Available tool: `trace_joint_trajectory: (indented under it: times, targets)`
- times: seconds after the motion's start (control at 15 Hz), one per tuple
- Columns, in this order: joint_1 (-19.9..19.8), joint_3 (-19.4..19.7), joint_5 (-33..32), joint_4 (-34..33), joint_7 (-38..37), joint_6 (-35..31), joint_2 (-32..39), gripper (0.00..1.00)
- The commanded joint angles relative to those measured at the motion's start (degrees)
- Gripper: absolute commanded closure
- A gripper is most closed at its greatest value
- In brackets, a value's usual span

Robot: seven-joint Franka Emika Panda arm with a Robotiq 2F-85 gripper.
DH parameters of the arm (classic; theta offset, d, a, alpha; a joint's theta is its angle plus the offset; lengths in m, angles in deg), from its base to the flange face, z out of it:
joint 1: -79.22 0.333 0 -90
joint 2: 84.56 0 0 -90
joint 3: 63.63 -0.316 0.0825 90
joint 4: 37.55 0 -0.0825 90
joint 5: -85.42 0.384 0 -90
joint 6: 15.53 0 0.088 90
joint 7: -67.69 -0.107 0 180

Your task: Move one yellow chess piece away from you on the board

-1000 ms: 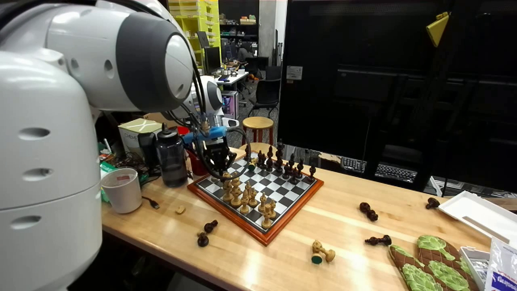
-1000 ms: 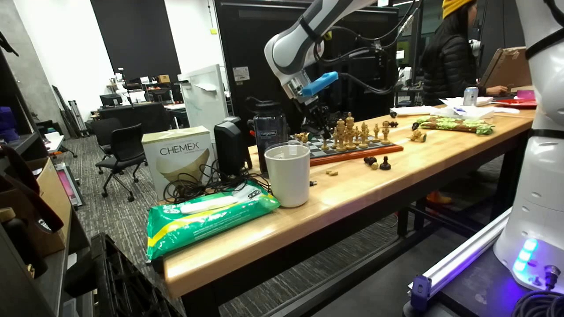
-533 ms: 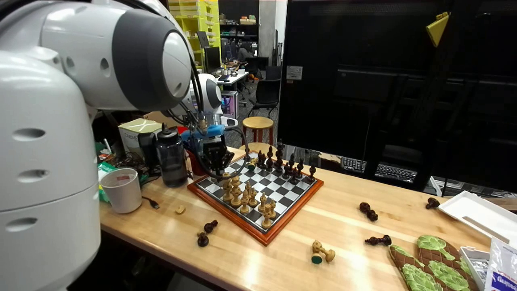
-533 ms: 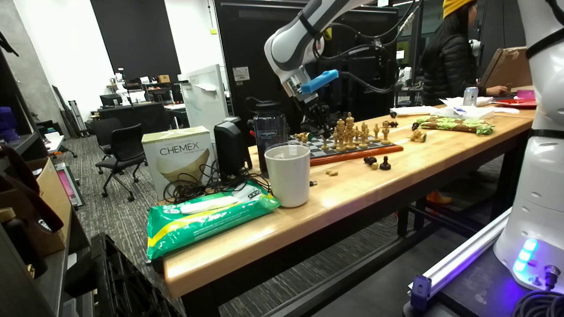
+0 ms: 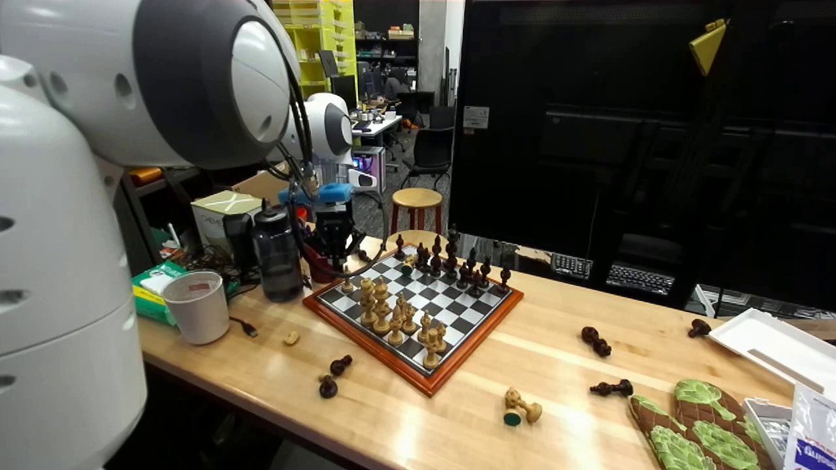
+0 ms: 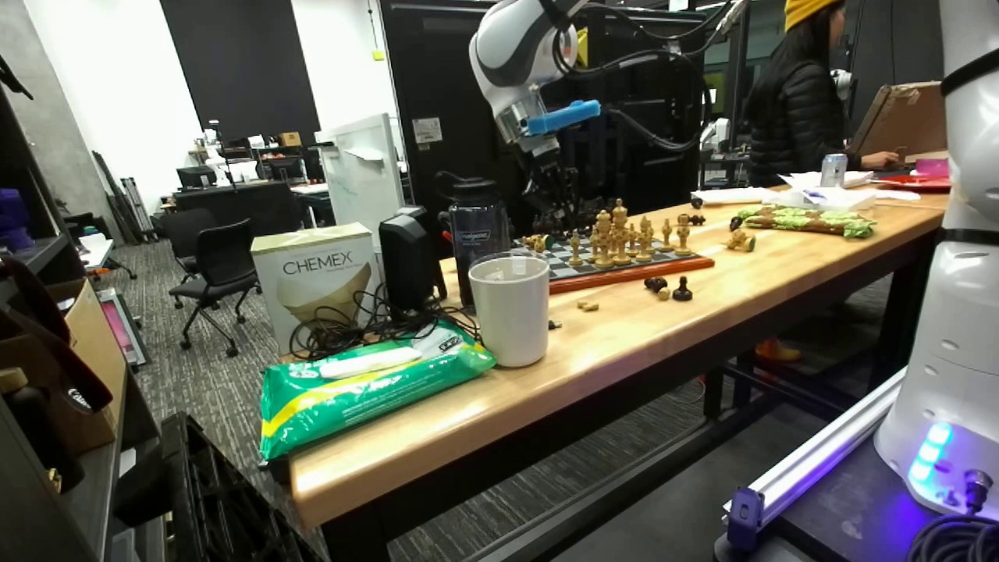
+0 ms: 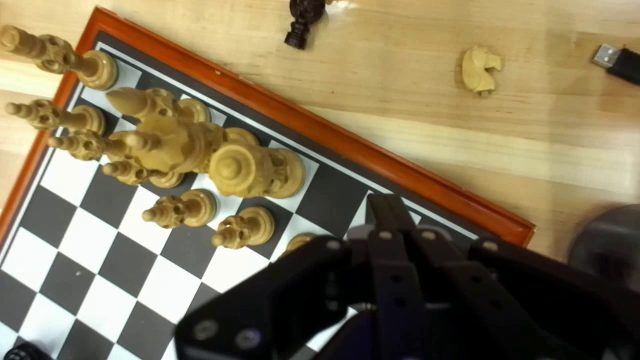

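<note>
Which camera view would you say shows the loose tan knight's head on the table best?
The wrist view does: it looks down on the knight's head with nothing in front, so its horse-like outline is clear. In both exterior views it is just a small tan shape on the wooden table, too small for detail.

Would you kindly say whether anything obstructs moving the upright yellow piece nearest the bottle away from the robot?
Nothing visible stands directly beyond that upright piece; a toppled yellow piece and a dark piece near the board's far corner might obstruct longer moves.

White glare on the table (image 5: 450, 427), end effector (image 7: 389, 202) out of focus in the wrist view.
</note>
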Motion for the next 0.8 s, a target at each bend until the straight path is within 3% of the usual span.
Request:
trace_joint_trajectory:
  times: [0.0, 0.73]
  targets:
    - [-0.13, -0.33, 2.23, 2.27, 1.24, 1.57, -5.27, 1.0]
    - [-0.85, -0.37, 7.82, 7.75, 1.51, 1.1, -14.29, 1.0]
